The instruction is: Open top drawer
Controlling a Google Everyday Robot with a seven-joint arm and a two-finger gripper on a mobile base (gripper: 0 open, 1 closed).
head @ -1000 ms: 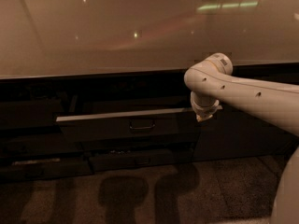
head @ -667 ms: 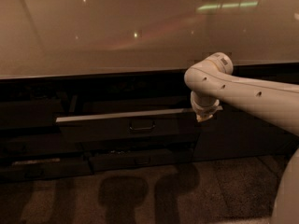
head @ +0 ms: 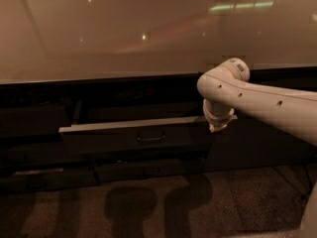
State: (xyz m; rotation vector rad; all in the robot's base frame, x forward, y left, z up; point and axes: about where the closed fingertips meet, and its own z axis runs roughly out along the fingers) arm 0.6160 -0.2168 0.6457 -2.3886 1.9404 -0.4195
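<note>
The top drawer stands pulled out from the dark cabinet under the counter. It has a pale grey top rim and a small loop handle at the centre of its dark front. My white arm reaches in from the right. My gripper hangs below the bent wrist, at the right end of the drawer's rim and to the right of the handle. The wrist covers most of the gripper. The drawer's inside is in shadow.
A wide beige countertop runs across the top, with its front edge just above the drawer. Narrower dark drawer fronts sit below the open one. A plain dark cabinet front is to the right. Speckled floor lies in front.
</note>
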